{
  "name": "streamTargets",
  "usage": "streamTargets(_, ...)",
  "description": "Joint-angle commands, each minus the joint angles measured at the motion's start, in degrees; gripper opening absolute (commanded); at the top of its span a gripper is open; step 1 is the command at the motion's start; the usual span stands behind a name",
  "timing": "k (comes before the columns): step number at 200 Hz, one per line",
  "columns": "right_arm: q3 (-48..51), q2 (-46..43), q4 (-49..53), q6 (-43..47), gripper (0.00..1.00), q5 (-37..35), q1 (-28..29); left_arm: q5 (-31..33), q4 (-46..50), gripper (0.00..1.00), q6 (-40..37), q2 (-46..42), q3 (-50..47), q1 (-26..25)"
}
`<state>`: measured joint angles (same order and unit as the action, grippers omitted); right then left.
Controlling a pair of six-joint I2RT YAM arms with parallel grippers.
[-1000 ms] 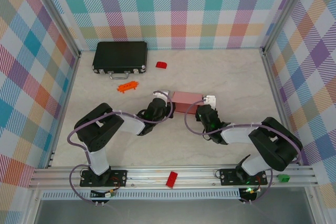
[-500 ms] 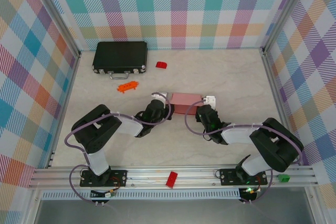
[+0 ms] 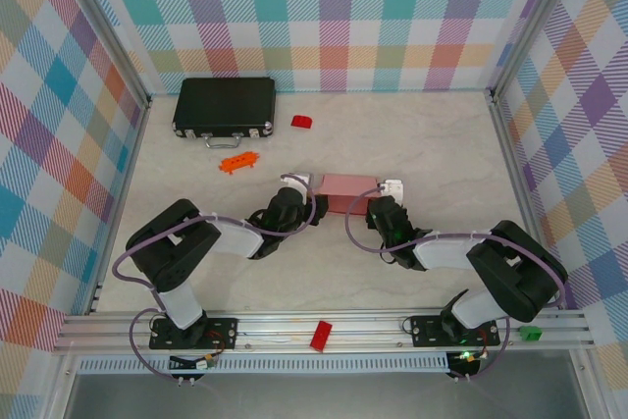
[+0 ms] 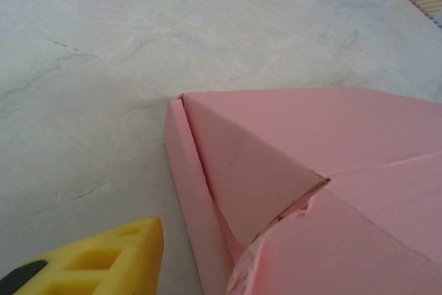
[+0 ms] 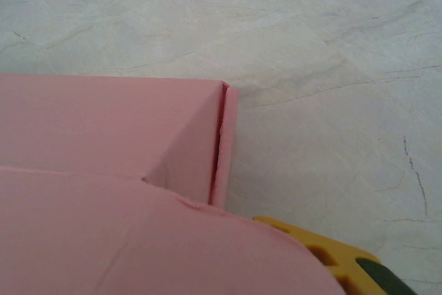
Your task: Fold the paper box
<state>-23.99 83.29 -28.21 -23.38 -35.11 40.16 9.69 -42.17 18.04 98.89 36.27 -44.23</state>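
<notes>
The paper box [image 3: 348, 190] lies as a low pink block, its lid still partly raised, in the middle of the marbled table [image 3: 442, 144], between the two arms. It has hardly moved in the last second. What has changed is on the left. That arm has swung its elbow outward and drawn its wrist a little back along the box's left end, and slightly more pink now shows there. The right arm has kept its place. I judge the folding is nearly done, with only the lid and its front flap left to close.

The left gripper [image 3: 297, 186] sits at the box's left end. Its wrist view shows one yellow finger [image 4: 103, 260] low on the table, just beside the end flap but apart from it. The other finger is hidden, so I cannot tell how wide the jaws stand, but they hold nothing.

The right gripper [image 3: 386, 193] is against the right end. One yellow finger [image 5: 331, 260] lies under the card's edge and appears to touch it. Its opening cannot be judged either. The end seam there is slightly agape.
</notes>
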Motion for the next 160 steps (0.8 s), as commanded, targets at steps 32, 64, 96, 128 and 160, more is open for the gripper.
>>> streamTargets(32, 0.74, -0.76, 0.74, -0.62, 0.30, -0.31, 0.07, -1.35, -0.29, 0.52, -1.74, -2.87, -2.90, -0.50)
streamTargets(64, 0.87, -1.36, 1.39, -0.59, 0.32, 0.20, 0.09, -2.71, 0.10, 0.57, -2.08, -4.13, -3.84, -0.45)
streamTargets(96, 1.05, -2.23, 2.06, -0.09, 0.37, 1.05, 0.07, -3.57, 1.64, 0.59, -2.46, -4.97, -3.93, -0.51)
streamTargets(128, 1.21, -3.47, 3.28, 0.57, 0.42, 2.17, 0.13, -3.94, 3.36, 0.59, -2.42, -5.97, -4.10, -0.45)
streamTargets(160, 1.56, -4.63, 4.40, 0.77, 0.47, 3.35, 0.09, -4.24, 3.82, 0.61, -1.81, -7.25, -5.13, -0.50)
